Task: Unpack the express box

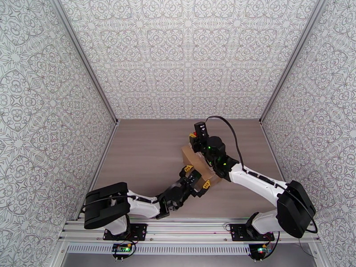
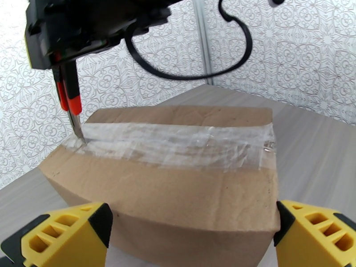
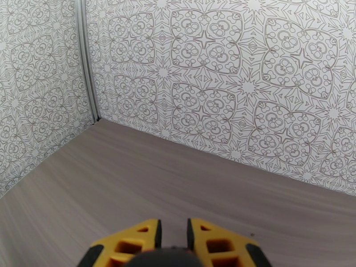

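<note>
The left pincer is spread wide in the view from above, with one yellow finger on each side of the near end of the express box. The brown box lies on the table, close to the middle, a bit to the right. The right pincer hangs over the far end of the box. In the left wrist view the box is right in front, between the two yellow fingers, and I cannot tell if they touch it. The box is shut, its flaps are down, and shiny clear tape runs along the top seam, so what is inside is hidden. The right pincer is pinching a red and black knife that points down, and the tip of the blade touches the far left end of the tape. In the right wrist view the yellow fingers sit close together with something dark and round between them, and past them are the table and the patterned wall
</note>
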